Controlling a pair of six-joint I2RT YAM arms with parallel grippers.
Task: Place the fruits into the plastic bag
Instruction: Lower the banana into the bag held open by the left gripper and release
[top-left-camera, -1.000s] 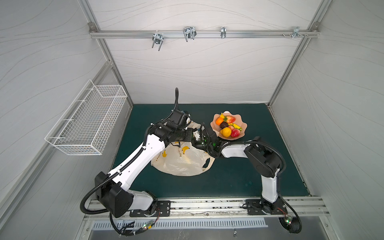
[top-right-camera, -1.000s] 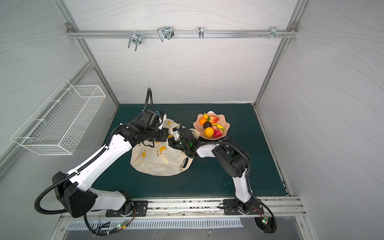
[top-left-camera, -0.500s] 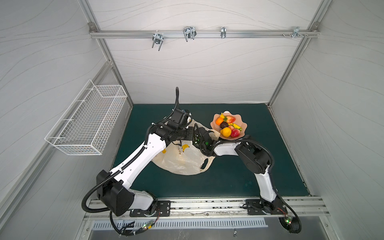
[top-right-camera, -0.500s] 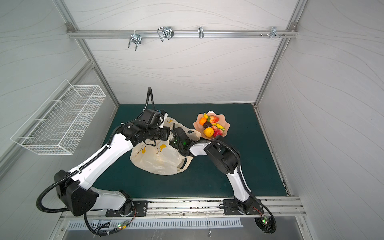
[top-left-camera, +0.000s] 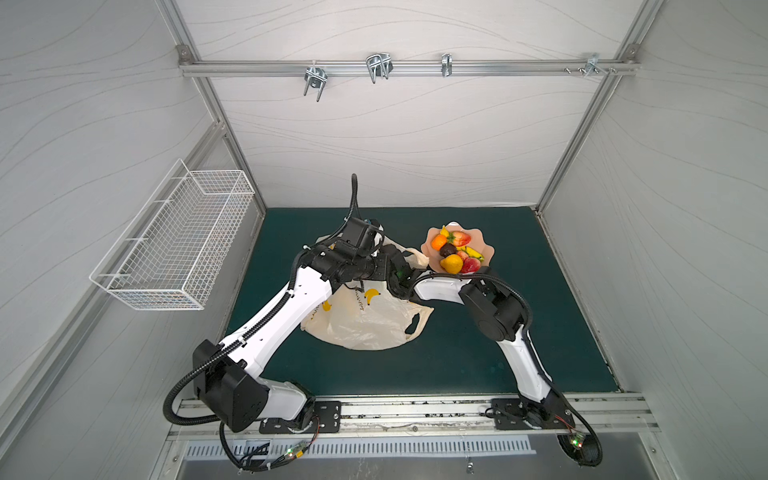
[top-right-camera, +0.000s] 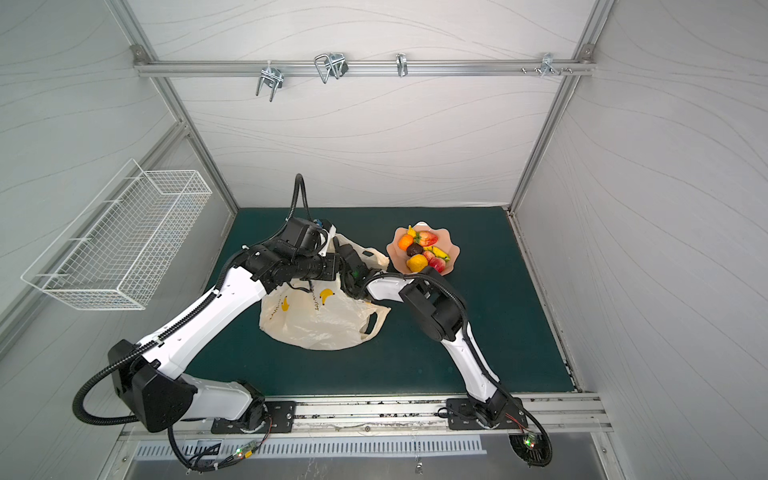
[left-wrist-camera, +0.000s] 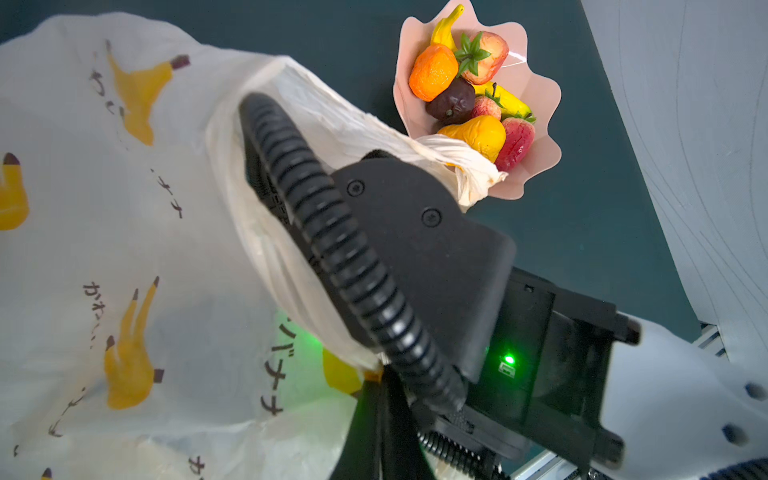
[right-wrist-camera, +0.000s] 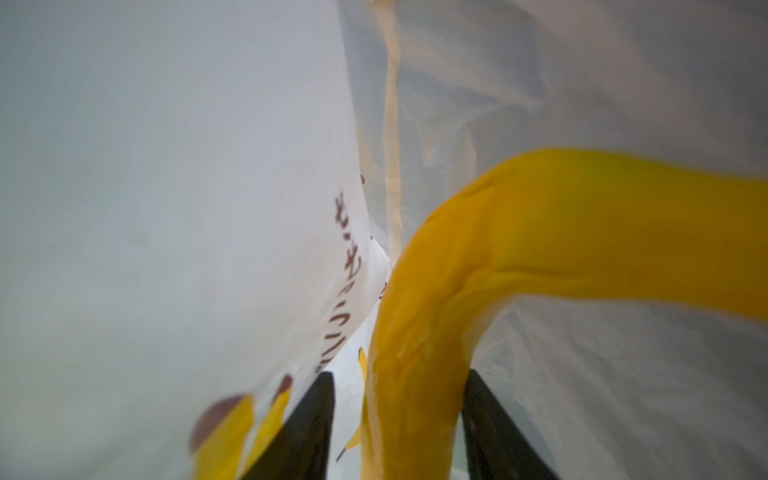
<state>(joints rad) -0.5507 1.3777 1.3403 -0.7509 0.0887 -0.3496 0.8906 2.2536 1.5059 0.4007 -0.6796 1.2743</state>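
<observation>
**Mia:** Where is the banana (right-wrist-camera: 582, 216)?

**Tom:** Inside the bag (top-left-camera: 365, 328). The right wrist view shows it between the right gripper (right-wrist-camera: 399, 374) fingers (right-wrist-camera: 307, 424). The fingers stand apart, with a gap on one side, so I think it is letting the banana go.

**Mia:** I can't see that from above.

**Tom:** No. In both top views the left arm (top-left-camera: 282, 316) and the bag hide it.

**Mia:** And the left gripper (left-wrist-camera: 378, 399)?

**Tom:** Pinched shut on the bag's edge, holding the mouth up. Only the left wrist view shows that.

**Mia:** What comes next?

**Tom:** I think the right gripper must back out without snagging the thin bag. Then it goes to the dish (top-left-camera: 487, 252) just beside the bag, where the other fruits (top-left-camera: 452, 263) lie.
</observation>
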